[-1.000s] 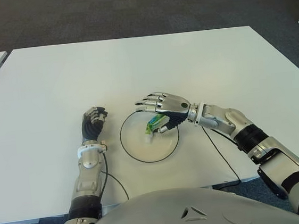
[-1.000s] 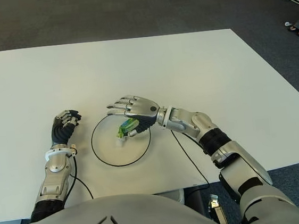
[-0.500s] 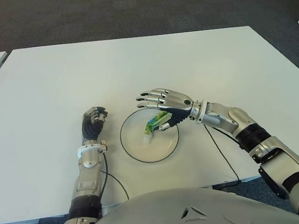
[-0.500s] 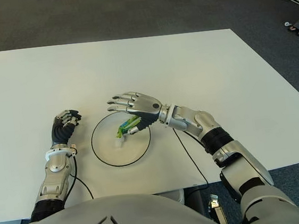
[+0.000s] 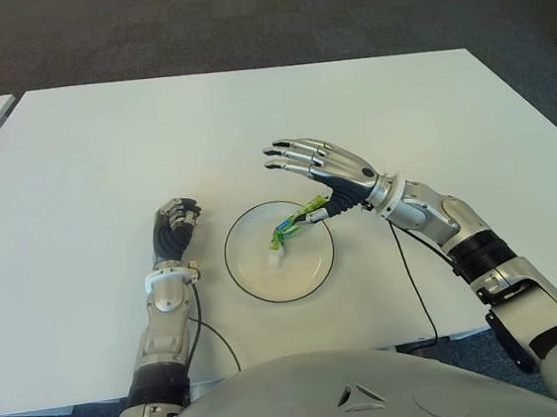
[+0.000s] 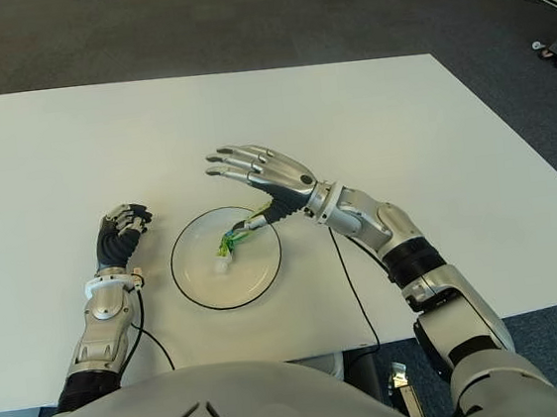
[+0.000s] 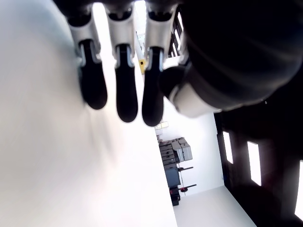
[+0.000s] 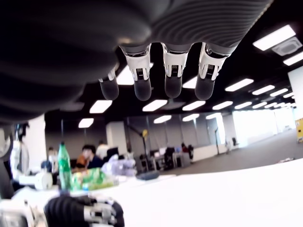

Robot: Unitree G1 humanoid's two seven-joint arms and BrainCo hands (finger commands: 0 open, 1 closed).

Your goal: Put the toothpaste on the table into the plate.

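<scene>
Your job looked almost done: the toothpaste [image 5: 293,225] lay in the plate [image 5: 256,281]. Your right hand [image 5: 326,169] was open above it, holding nothing. Your left hand [image 5: 175,226] was curled beside the plate.

Both eye views look forward and down from the head onto the same white table [image 5: 367,100], slightly offset sideways. Each wrist view sits close beneath its own hand's fingers, looking low along the tabletop toward the room beyond.
</scene>
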